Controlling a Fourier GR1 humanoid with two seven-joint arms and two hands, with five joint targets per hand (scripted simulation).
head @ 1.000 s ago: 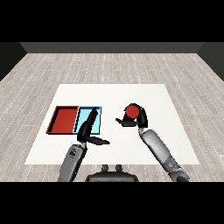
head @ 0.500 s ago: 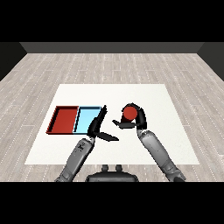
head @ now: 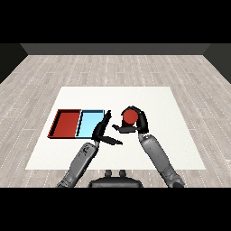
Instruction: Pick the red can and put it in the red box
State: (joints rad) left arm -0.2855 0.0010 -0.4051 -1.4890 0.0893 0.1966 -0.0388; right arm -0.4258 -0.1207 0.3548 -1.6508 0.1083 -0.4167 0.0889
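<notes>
**Head view: red can held right of the trays**

The right hand (head: 138, 122) has its fingers curled round the red can (head: 130, 117), right of the light blue tray (head: 90, 123). The red tray (head: 66, 123) lies further left, touching the blue one, on the white surface (head: 171, 113). The left hand (head: 103, 131) is spread open, fingers straight, at the blue tray's near right corner.

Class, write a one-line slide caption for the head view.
Right hand curled round the red can, right of the light blue tray.
</notes>
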